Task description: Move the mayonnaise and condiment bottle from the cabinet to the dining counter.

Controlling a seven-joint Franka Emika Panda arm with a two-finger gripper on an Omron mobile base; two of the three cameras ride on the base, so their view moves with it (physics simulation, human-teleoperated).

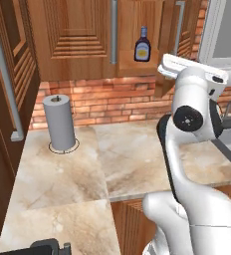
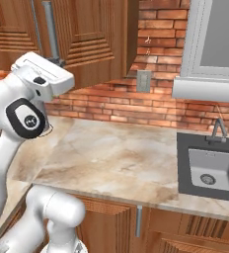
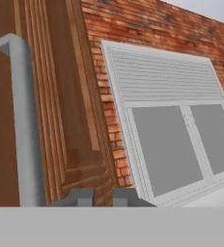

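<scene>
The condiment bottle (image 1: 142,45), dark with a pale oval label, stands upright inside the cabinet (image 1: 77,40), in the gap between its doors. The arm's white hand (image 1: 189,69) is raised to the right of the bottle and a little lower, apart from it. My gripper (image 3: 102,197) has its fingertips close together with nothing between them. It faces the panelled cabinet door (image 3: 65,106) and its grey bar handle (image 3: 24,120) from close by. The mayonnaise and the dining counter are out of view.
A grey paper-towel roll (image 1: 59,122) stands on the marble worktop (image 1: 122,159) at the back left. A dark sink (image 2: 210,168) with a tap lies to the right under a window (image 2: 215,39). A tall wooden unit (image 1: 8,99) closes the left side.
</scene>
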